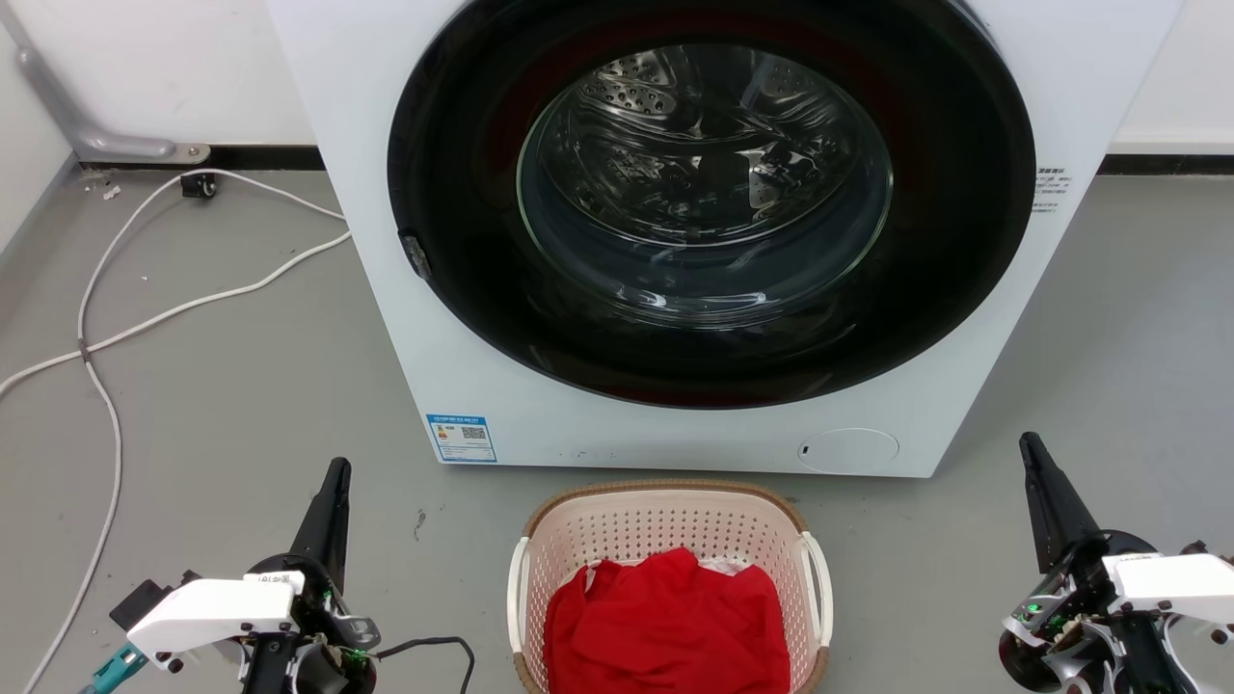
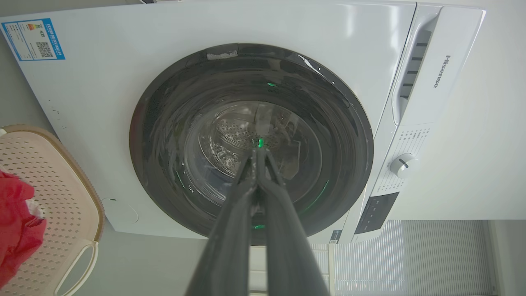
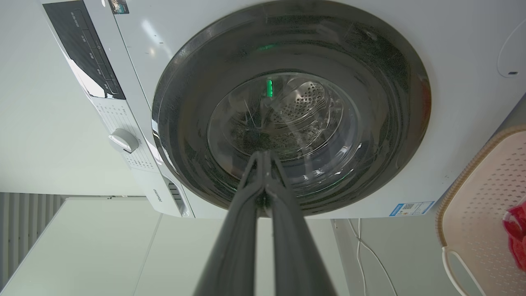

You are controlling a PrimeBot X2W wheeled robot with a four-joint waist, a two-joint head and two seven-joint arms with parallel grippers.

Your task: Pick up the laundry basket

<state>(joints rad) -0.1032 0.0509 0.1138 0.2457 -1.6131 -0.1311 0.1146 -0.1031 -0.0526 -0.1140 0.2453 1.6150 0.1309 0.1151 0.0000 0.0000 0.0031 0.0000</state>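
Since the laundry basket (image 1: 665,525) stands on the grey floor (image 1: 241,405) just in front of the washing machine (image 1: 386,318), between the two arms and untouched, the step in hand is judged to be the approach to its white side handles (image 1: 519,590). This is best done if both arms are brought inward together and each gripper is lowered beside its own handle, so that the load is shared and the basket is kept level. The red clothing (image 1: 665,627) heaped inside should not be snagged. The fingers would need to be parted first, or slipped under the handle loops, which are judged likely to flex. The left gripper (image 1: 337,472) is seen on the basket's left, well apart from it, its two dark fingers pressed together at the tips with nothing between them. The right gripper (image 1: 1030,445) is likewise closed and empty, well apart on the basket's right. Nothing is touched by either, and both are pointed toward the machine's dark door (image 1: 463,173).
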